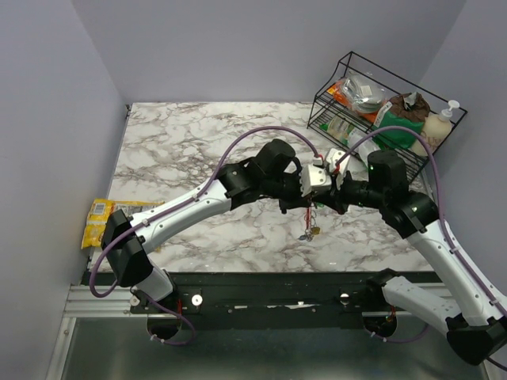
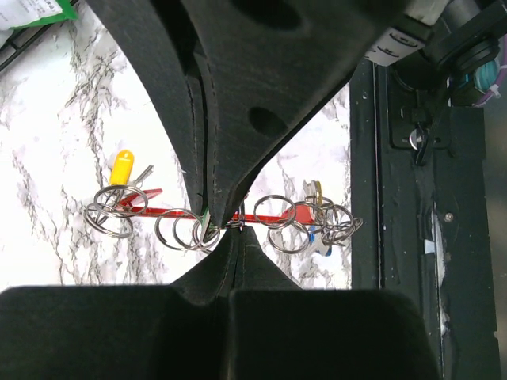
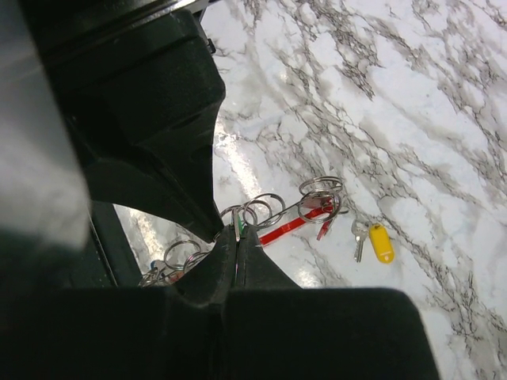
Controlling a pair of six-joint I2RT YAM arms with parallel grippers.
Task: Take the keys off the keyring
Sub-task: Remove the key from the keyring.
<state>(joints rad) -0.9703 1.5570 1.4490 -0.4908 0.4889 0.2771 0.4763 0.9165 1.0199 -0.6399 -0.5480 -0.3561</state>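
The keyring is a red bar strung with several steel split rings, held above the marble table. My left gripper is shut on the keyring near its middle. My right gripper meets it tip to tip and is shut on a green-tagged key on one ring. A blue-tagged key hangs in the bunch at the keyring's near end. A yellow-tagged key hangs from a ring at the other end. From above, the bunch of keys dangles below both grippers.
A black wire rack with packets and a soap bottle stands at the back right. A yellow snack packet lies at the table's left edge. A black rail runs along the near edge.
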